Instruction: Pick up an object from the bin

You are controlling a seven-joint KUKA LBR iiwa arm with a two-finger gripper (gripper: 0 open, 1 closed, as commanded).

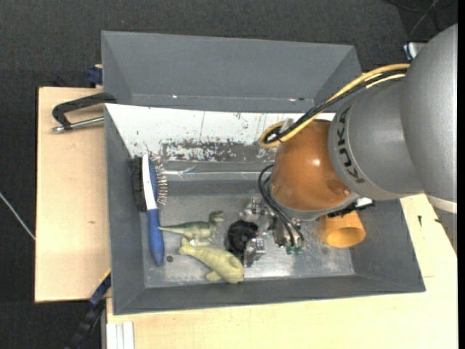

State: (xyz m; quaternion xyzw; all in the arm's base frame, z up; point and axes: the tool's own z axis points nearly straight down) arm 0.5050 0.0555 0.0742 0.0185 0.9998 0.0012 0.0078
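Nearest the lens, the grey link of my arm (407, 122) enters from the view's right, with its orange wrist cover (309, 169) below. Beneath that, my end effector (256, 235) sits low in the grey bin (218, 71), toward the wall at the view's bottom edge; whether it is apart or together I cannot tell. A small black lump (238, 235) lies just beside it on the view's left, seemingly touching, so I judge only a slight leftward shift is needed. On the floor further left lie a cream toy figure (212, 262), long axis roughly across the view, a green toy dinosaur (195, 227), and a blue-handled brush (154, 217) along the left wall. An orange cup (341, 230) lies on its side to the right.
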